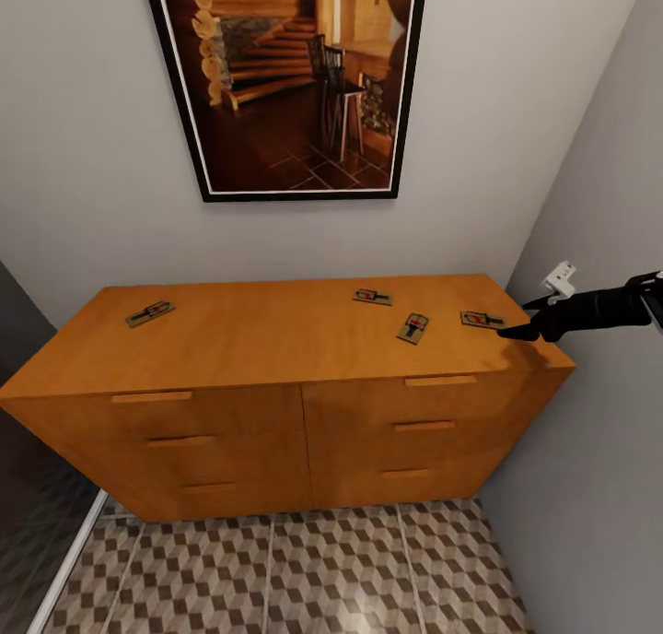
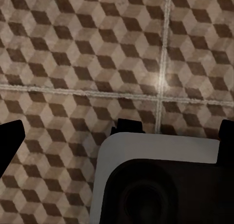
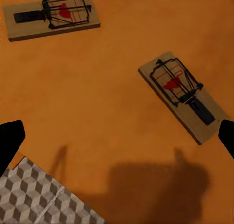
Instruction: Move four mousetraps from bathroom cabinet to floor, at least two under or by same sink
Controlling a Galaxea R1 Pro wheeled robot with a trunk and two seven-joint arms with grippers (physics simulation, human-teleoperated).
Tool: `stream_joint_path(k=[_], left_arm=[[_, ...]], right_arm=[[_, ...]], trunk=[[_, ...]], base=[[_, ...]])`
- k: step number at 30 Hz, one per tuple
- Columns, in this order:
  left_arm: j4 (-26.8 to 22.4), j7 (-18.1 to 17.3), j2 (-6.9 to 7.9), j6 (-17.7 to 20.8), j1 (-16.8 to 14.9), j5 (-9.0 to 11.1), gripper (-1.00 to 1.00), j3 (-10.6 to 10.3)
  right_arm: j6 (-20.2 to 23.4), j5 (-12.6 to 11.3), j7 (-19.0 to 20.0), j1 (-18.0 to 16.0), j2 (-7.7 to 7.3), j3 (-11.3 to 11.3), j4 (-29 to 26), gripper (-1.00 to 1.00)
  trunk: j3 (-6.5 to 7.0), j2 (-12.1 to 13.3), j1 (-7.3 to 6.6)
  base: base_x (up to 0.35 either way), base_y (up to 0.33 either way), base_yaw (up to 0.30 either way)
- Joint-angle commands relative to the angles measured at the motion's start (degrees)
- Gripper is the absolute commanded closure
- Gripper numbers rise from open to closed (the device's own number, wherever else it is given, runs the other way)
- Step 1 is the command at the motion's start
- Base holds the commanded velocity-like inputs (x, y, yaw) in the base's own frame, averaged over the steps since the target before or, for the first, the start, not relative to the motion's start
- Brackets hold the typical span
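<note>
Atop cabinet point(image 1: 276, 330), right arm's fingers point(image 1: 517, 332) splay beside mousetrap point(image 1: 482, 319).

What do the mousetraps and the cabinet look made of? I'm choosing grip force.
The mousetraps look like thin, matte tan wooden boards with black wire springs and a red spot, so probably wood and metal. The cabinet looks like smooth orange-brown wood with a faint sheen; no grain shows, so it could be veneer.
</note>
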Motion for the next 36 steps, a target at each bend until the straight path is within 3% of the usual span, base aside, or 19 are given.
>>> stream_joint_path(k=[1,7,15,20,28,36], left_arm=[[0.12,-0.52,0.02,-0.17,-0.05,0.17,-1.0,0.45],[0.18,-0.52,0.02,-0.17,-0.05,0.17,-1.0,0.37],[0.19,-0.52,0.02,-0.17,-0.05,0.17,-1.0,0.38],[0.2,-0.52,0.02,-0.17,-0.05,0.17,-1.0,0.36],[0.27,-0.54,0.0,-0.17,-0.05,0.18,-1.0,0.35],[0.28,-0.53,0.02,-0.17,-0.05,0.19,-1.0,0.35]], right_arm=[[-0.32,0.44,0.71,-0.07,0.0,0.47,-0.05,-1.0],[-3.22,0.45,4.14,-0.07,0.04,1.22,0.33,-1.0],[-3.82,-0.08,7.66,-0.07,-0.62,0.8,0.79,-1.0],[-3.9,-0.15,10.48,-0.07,-0.85,-1.53,1.68,-1.0],[-3.96,-0.25,11.2,-0.07,-0.9,-5.73,6.21,-1.0],[-3.97,-0.21,11.25,-0.07,-0.77,-6.42,9.07,-1.0]], trunk=[[-0.05,-0.03,0.0],[-0.05,-0.03,0.0],[-0.05,-0.03,0.0],[-0.05,-0.03,0.0],[-0.05,-0.03,0.0],[-0.05,-0.03,0.0]], base=[[0.0,0.0,0.0],[0.0,0.0,0.0],[0.0,0.0,0.0],[0.0,0.0,0.0],[0.044,0.0,0.0],[0.223,0.0,0.0]])
